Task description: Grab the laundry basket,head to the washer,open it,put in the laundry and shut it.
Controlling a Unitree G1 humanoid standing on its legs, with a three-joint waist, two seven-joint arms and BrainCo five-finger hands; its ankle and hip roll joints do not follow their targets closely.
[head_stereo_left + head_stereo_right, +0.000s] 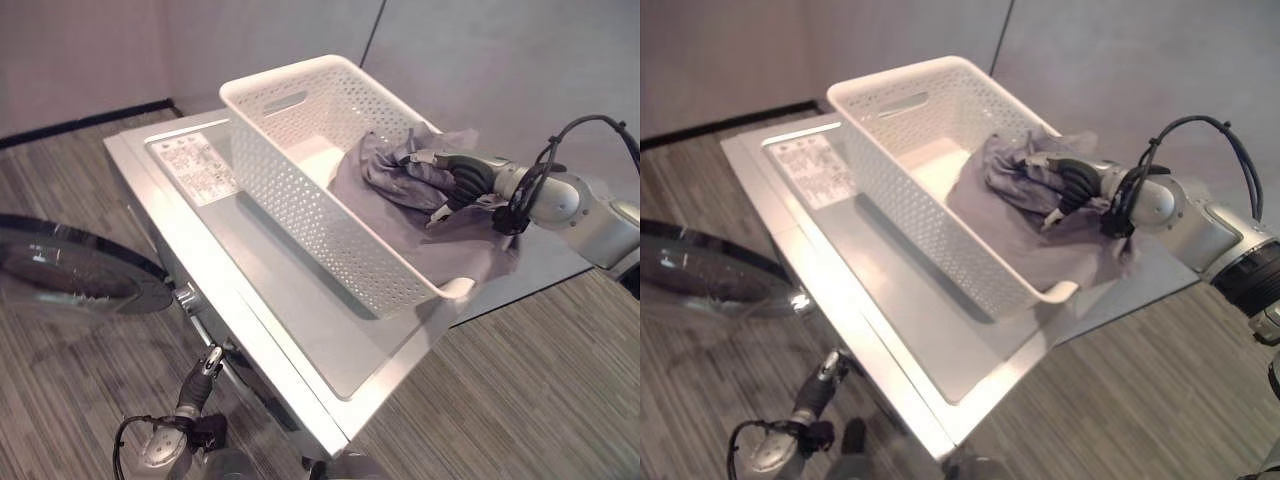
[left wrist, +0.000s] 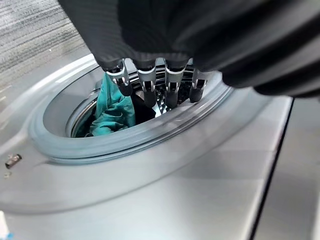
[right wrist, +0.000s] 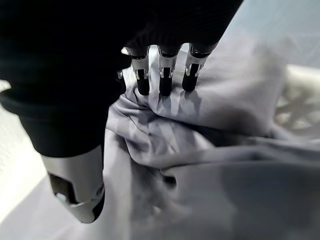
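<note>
1. Grey cloth (image 1: pixel 420 215) lies heaped at the right end of the white perforated laundry basket (image 1: pixel 300 195), which stands on top of the washer (image 1: pixel 290 300); part of the cloth spills over the basket's right rim onto the washer top
2. The right hand (image 1: pixel 1070 185) rests on the heap, and its wrist view shows the fingers (image 3: pixel 161 80) pointing down into a bunched fold with the thumb set apart lower down, but the hand is still open and has no pinch on the cloth yet
3. The open hand looks set to take only the top fold; if the hand lifts on so little cloth, the garment may slide out and drop back, or trail over the rim
4. The draped part could drag the light basket along as it rises, and the basket sits toward the rear right of the washer top, so a sideways pull might tip it off
5. The left hand (image 2: pixel 155 82) hangs low before the round washer opening (image 2: pixel 135 135), fingers hanging fairly straight and holding nothing; a teal garment (image 2: pixel 112 107) already lies inside the drum
6. The glass door (image 1: pixel 70 265) stands swung open at the left; a long trailing cloth could catch on the door or the opening's rim and fall to the floor (image 1: pixel 540 390) short of the drum
</note>
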